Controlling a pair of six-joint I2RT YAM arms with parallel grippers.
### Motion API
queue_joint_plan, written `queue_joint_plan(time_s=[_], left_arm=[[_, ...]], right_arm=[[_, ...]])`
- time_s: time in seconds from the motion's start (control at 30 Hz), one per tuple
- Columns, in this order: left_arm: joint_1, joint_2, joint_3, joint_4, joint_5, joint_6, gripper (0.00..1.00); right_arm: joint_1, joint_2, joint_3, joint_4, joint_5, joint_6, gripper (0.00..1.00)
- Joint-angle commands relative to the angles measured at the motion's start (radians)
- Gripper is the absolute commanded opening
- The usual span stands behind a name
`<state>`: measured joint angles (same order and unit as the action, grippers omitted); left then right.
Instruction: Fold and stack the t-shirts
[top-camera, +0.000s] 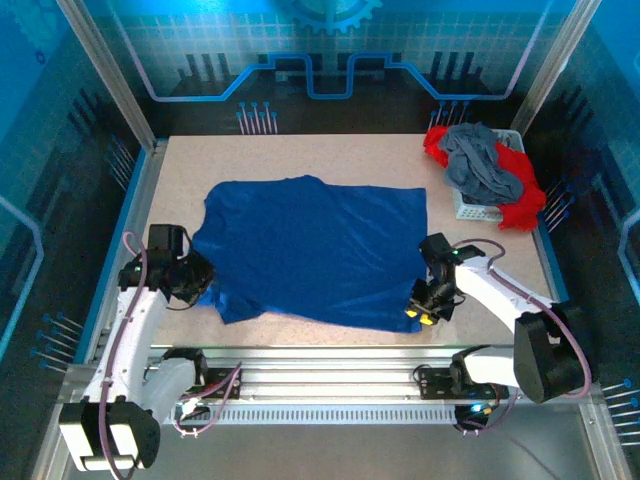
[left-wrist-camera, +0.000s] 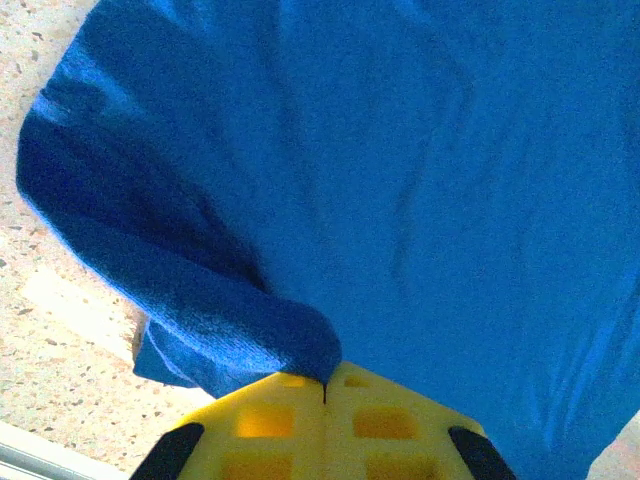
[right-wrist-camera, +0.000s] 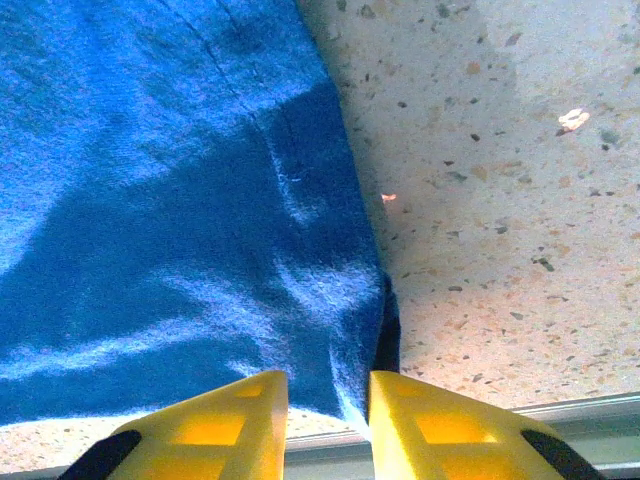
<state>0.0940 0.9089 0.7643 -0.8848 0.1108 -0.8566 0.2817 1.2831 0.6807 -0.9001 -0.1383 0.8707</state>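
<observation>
A royal-blue t-shirt (top-camera: 310, 250) lies spread over the middle of the table, graphic not showing. My left gripper (top-camera: 198, 282) is at its near left edge, shut on a rolled fold of the blue cloth (left-wrist-camera: 250, 330); the yellow fingers (left-wrist-camera: 270, 420) meet with cloth pinched at their tips (left-wrist-camera: 325, 385). My right gripper (top-camera: 425, 308) sits at the shirt's near right corner. Its yellow fingers (right-wrist-camera: 225, 425) stand apart, and the shirt's corner (right-wrist-camera: 340, 350) hangs into the gap (right-wrist-camera: 328, 395), close to the right finger. A slate-grey tee (top-camera: 482, 165) and a red tee (top-camera: 520, 200) are heaped at the back right.
A white basket (top-camera: 468, 208) at the back right holds the grey and red heap. A metal rail (top-camera: 330, 365) runs along the table's near edge, on the near side of both grippers. Bare speckled tabletop (right-wrist-camera: 500, 150) lies right of the blue shirt.
</observation>
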Motion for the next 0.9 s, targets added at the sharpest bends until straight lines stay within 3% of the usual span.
queue_joint_plan(time_s=[0.0, 0.4, 0.47, 0.63, 0.87], left_arm=[[-0.007, -0.002, 0.018, 0.007, 0.024, 0.014, 0.00], [-0.009, 0.001, 0.021, 0.007, 0.023, 0.017, 0.00], [-0.010, 0.005, 0.022, 0.012, 0.024, 0.017, 0.00], [-0.010, 0.016, 0.029, 0.016, 0.023, 0.021, 0.00], [-0.011, 0.022, 0.040, 0.014, 0.012, 0.026, 0.00]], right_arm=[[0.016, 0.012, 0.012, -0.006, 0.000, 0.002, 0.27], [0.022, 0.053, 0.002, 0.005, 0.023, -0.012, 0.24], [0.022, 0.056, -0.006, 0.015, 0.026, -0.011, 0.21], [0.022, 0.051, 0.014, 0.003, 0.058, -0.009, 0.01], [0.021, 0.011, 0.056, -0.051, 0.106, -0.008, 0.00]])
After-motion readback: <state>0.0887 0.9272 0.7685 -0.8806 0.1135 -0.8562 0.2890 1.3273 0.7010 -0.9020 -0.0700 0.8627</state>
